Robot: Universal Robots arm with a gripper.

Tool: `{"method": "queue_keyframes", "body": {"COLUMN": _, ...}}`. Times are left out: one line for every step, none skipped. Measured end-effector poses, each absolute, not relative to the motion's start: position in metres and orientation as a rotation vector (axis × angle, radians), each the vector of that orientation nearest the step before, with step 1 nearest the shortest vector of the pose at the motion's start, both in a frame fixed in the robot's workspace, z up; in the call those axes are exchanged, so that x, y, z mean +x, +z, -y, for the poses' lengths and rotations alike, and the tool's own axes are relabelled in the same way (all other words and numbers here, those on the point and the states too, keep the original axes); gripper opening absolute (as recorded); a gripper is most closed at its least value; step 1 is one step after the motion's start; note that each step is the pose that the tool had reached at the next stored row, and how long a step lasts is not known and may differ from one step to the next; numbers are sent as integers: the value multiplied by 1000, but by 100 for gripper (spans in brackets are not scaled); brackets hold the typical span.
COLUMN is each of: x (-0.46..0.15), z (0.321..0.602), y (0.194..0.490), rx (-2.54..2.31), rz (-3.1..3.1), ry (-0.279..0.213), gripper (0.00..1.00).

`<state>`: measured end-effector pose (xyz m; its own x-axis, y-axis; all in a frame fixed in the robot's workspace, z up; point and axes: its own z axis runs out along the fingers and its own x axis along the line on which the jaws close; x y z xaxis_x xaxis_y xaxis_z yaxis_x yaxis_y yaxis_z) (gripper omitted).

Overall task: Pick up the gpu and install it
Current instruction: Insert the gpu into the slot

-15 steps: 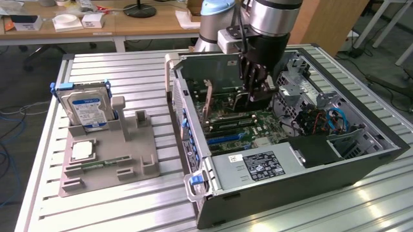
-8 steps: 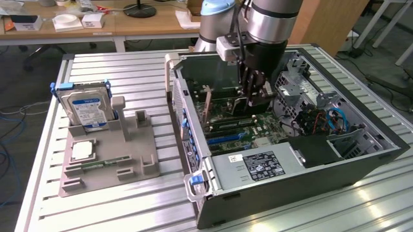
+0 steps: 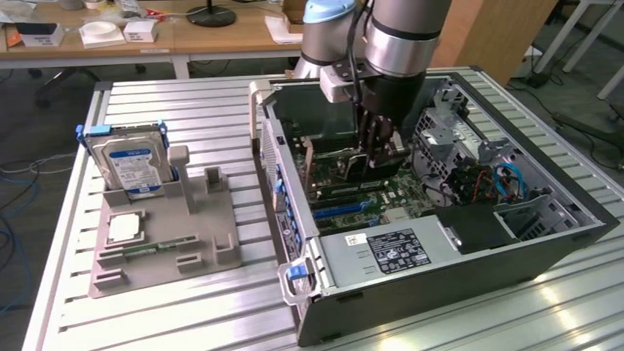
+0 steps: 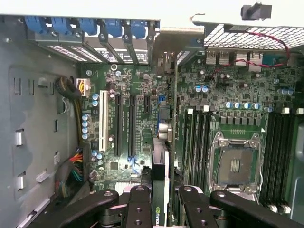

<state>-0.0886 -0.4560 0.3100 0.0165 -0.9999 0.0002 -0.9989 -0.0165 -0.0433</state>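
Observation:
The gpu [image 3: 338,167] hangs upright inside the open computer case [image 3: 546,241], just above the motherboard's expansion slots. My gripper [image 3: 376,157] reaches down into the case and is shut on the card's top edge. In the wrist view the gpu [image 4: 161,159] shows edge-on between my two black fingers [image 4: 139,199], with my gripper [image 4: 164,197] around it. The card's silver end bracket [image 4: 167,61] points toward the case's rear slot openings. It sits over the motherboard [image 4: 133,95], in line with the long black slots.
A grey parts holder [image 3: 166,241] on the slatted table at the exterior view's left carries a blue-labelled hard drive [image 3: 137,164], a CPU [image 3: 127,228] and a RAM stick [image 3: 142,252]. The power supply [image 3: 390,248] and drive cage with cables [image 3: 507,183] crowd the case interior.

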Motion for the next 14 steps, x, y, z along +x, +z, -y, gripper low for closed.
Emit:
{"method": "queue_keyframes", "body": {"x": -89, "z": 456, "y": 309, "rx": -2218, "rz": -2179, "ry": -48, "gripper": 27}}
{"method": "queue_keyframes", "body": {"x": -89, "z": 456, "y": 308, "rx": -2218, "rz": -2177, "ry": -51, "gripper": 27}}
{"method": "queue_keyframes", "body": {"x": -89, "z": 456, "y": 307, "rx": -2217, "rz": -2174, "ry": -55, "gripper": 27}}
{"method": "queue_keyframes", "body": {"x": -90, "z": 456, "y": 306, "rx": -2216, "rz": -2172, "ry": -59, "gripper": 27}}
{"method": "queue_keyframes", "body": {"x": -90, "z": 456, "y": 305, "rx": -2216, "rz": -2169, "ry": -62, "gripper": 27}}
{"method": "queue_keyframes", "body": {"x": -90, "z": 456, "y": 304, "rx": -2215, "rz": -2167, "ry": -65, "gripper": 27}}
{"method": "queue_keyframes", "body": {"x": -91, "z": 456, "y": 303, "rx": -2215, "rz": -2165, "ry": -67, "gripper": 27}}
{"method": "queue_keyframes", "body": {"x": -91, "z": 456, "y": 301, "rx": -2215, "rz": -2164, "ry": -69, "gripper": 27}}
{"method": "queue_keyframes", "body": {"x": -92, "z": 456, "y": 300, "rx": -2215, "rz": -2162, "ry": -70, "gripper": 27}}
{"method": "queue_keyframes", "body": {"x": -92, "z": 456, "y": 298, "rx": -2215, "rz": -2161, "ry": -72, "gripper": 27}}
{"method": "queue_keyframes", "body": {"x": -92, "z": 456, "y": 296, "rx": -2215, "rz": -2160, "ry": -73, "gripper": 27}}
{"method": "queue_keyframes", "body": {"x": -92, "z": 456, "y": 295, "rx": -2215, "rz": -2159, "ry": -74, "gripper": 27}}
{"method": "queue_keyframes", "body": {"x": -92, "z": 456, "y": 293, "rx": -2216, "rz": -2157, "ry": -74, "gripper": 27}}
{"method": "queue_keyframes", "body": {"x": -93, "z": 456, "y": 292, "rx": -2216, "rz": -2156, "ry": -75, "gripper": 27}}
